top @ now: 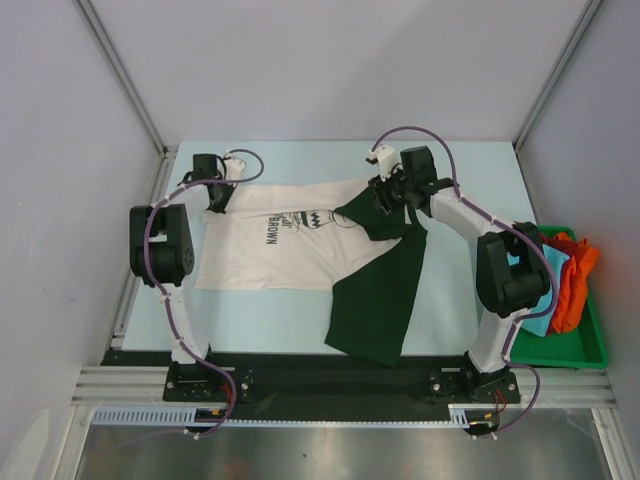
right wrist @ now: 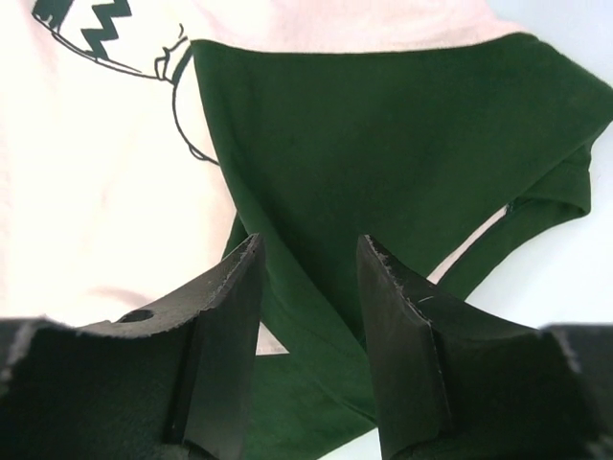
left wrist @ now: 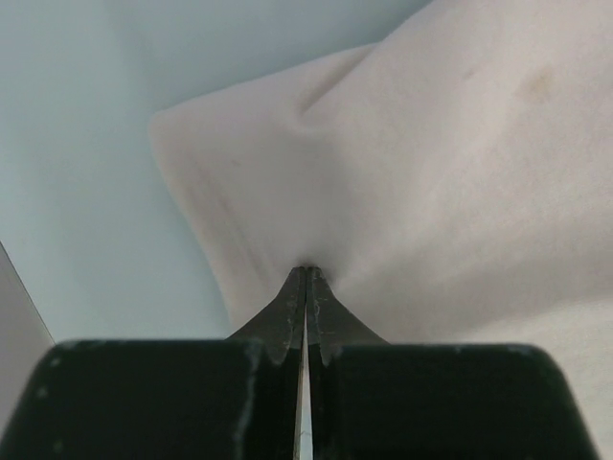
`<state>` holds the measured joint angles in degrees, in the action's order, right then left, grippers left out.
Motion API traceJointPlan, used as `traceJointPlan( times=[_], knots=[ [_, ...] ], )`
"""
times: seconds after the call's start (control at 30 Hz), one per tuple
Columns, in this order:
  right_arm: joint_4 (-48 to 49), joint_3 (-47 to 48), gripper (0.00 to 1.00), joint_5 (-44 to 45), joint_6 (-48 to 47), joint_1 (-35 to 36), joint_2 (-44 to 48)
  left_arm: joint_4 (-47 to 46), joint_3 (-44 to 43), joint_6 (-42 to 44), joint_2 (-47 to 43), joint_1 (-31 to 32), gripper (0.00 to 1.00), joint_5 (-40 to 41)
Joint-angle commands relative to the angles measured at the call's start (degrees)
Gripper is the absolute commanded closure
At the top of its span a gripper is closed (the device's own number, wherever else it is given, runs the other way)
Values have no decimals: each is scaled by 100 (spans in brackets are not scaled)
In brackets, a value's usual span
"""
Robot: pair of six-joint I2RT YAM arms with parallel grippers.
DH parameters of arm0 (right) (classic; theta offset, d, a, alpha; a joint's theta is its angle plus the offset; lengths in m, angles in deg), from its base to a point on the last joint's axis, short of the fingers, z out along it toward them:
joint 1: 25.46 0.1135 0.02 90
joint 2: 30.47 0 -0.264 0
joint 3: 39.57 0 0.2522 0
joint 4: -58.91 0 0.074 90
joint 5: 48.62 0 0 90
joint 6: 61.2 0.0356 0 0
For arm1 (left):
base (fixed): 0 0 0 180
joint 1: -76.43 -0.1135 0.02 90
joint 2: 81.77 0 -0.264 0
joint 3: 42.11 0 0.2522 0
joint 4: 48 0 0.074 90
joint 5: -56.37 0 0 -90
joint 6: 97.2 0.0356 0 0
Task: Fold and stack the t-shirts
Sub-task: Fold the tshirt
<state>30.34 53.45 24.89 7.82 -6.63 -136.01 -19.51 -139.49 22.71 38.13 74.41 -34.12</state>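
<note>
The cream-white t-shirt [top: 262,250] with dark lettering lies spread on the table, left of centre. One of its dark green sleeves lies rumpled over its right part and the other reaches toward the near edge. My left gripper [top: 215,197] is shut on a pinch of the cream cloth [left wrist: 383,172] at the shirt's far left corner. My right gripper [top: 388,197] is open above the shirt's far sleeve [right wrist: 383,144], with green cloth below and between its fingers [right wrist: 397,316].
A green tray [top: 580,350] at the right table edge holds orange [top: 573,275] and light blue cloth. Grey walls and metal frame posts surround the pale blue table [top: 300,160].
</note>
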Motion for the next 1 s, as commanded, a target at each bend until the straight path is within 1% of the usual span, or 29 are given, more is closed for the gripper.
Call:
traceJointPlan(
  times=[0.0, 0.07, 0.2, 0.23, 0.37, 0.4, 0.57, 0.67, 0.7, 0.73, 0.77, 0.87, 0.9, 0.93, 0.97],
  knots=[
    [224, 239, 52, -100, 102, 51, -20, 22, 222, -29, -378, 35, 100, -179],
    [250, 168, 52, -109, 93, 51, -2, -21, 608, 6, -563, 53, 100, -145],
    [329, 46, 52, -109, 102, 42, 15, -127, 1337, 41, -1204, 44, 100, -30],
    [347, 19, 52, -126, 111, 42, 24, -171, 1609, 50, -1484, 35, 100, -4],
    [364, -69, 52, -144, 120, 42, 86, -277, 2182, 67, -2101, 44, 100, 32],
    [408, -147, 52, -118, 111, 42, 112, -285, 2322, 76, -2206, 44, 100, 188],
    [286, -429, 51, -258, -55, 42, 279, -216, 2517, 41, -2506, 35, 100, 286],
    [-91, -578, 51, -495, -564, 68, 314, 38, 2385, -81, -2594, 61, 100, 121],
    [-345, -596, 51, -591, -975, 59, 314, 118, 2324, -134, -2612, 70, 99, 93],
    [-417, -683, 51, -609, -1127, 68, 323, 180, 2210, -248, -2620, 96, 99, 93],
    [-479, -719, 51, -636, -1294, 68, 332, 354, 2139, -319, -2620, 123, 100, -151],
    [-637, -886, 51, -715, -1743, 77, 419, 750, 1946, -644, -2524, 149, 99, -424],
    [-663, -921, 51, -759, -1787, 77, 446, 786, 1945, -731, -2515, 149, 99, -547],
    [-690, -939, 51, -794, -1866, 77, 507, 795, 2006, -837, -2498, 350, 100, -592],
    [-707, -974, 50, -820, -1875, 86, 534, 761, 2050, -855, -2506, 386, 100, -610]
  ],
)
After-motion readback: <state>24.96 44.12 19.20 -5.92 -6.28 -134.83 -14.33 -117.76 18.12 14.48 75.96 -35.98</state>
